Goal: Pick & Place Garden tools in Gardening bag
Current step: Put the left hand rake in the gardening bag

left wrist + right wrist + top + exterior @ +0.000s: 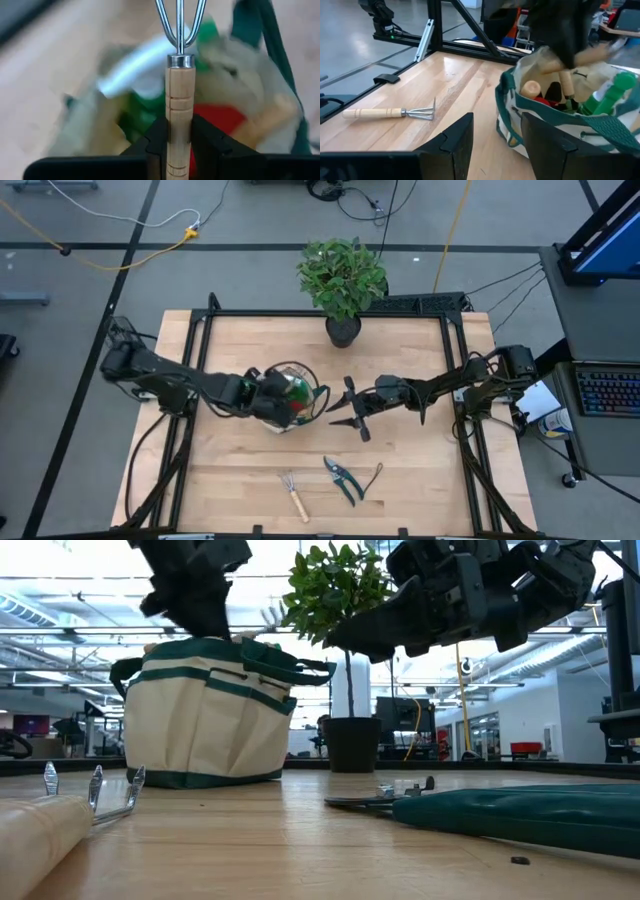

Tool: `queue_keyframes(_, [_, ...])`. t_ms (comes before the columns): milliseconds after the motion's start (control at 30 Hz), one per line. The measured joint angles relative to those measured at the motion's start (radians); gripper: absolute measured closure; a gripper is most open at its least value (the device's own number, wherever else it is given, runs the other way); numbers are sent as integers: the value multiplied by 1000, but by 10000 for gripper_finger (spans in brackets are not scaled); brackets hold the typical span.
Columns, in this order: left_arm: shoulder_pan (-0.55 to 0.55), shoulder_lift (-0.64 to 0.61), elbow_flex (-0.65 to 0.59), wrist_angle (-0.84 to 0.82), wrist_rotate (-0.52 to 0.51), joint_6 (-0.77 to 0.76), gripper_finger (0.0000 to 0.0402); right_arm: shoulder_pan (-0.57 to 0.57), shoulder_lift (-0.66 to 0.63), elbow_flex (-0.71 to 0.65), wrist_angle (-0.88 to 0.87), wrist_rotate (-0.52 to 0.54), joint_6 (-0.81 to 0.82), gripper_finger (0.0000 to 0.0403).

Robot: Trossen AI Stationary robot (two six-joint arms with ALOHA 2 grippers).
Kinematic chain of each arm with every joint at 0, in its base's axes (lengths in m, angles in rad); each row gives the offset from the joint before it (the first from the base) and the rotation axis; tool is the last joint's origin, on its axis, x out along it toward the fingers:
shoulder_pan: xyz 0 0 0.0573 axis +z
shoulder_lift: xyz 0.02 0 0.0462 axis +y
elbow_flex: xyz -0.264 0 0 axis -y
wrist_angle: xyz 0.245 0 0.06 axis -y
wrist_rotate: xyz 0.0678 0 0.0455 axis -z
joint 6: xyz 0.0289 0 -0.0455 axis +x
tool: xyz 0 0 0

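Note:
The beige gardening bag (292, 395) with green trim stands upright on the table; it also shows in the low view (205, 715) and the right wrist view (560, 110). A green spray bottle (612, 92), something red and wooden handles stick out of it. My left gripper (270, 395) is over the bag's open top, shut on a wooden-handled fork (179, 60). My right gripper (347, 408) is open and empty, just right of the bag. A small rake (293, 495) and the pruners (343, 480) lie flat near the table's front edge. My left gripper pinches the fork's wooden handle (179, 117) between its two fingers, below the metal collar. The handle runs on forward past the fingers, the metal prongs (180, 22) ahead of them. The fork is lifted clear of the table, over the bag's open top.
A potted leafy plant (342, 280) stands at the table's far edge, behind the bag. A black frame runs along the table's sides. Bare wood lies between the bag and the tools at the front.

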Motion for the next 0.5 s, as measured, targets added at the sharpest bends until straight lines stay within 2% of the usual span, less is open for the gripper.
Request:
queue_keyframes(167, [-13,8,0,-45,139,-106,341,0,0,0,11,3,-4,248])
queue_keyframes(433, [-56,-7,1,-118,197,-178,330,-1,0,0,11,11,-5,248])
queue_keyframes(500, [-59,-2,1,-163,217,-228,325,-2,0,0,12,74,-10,248])
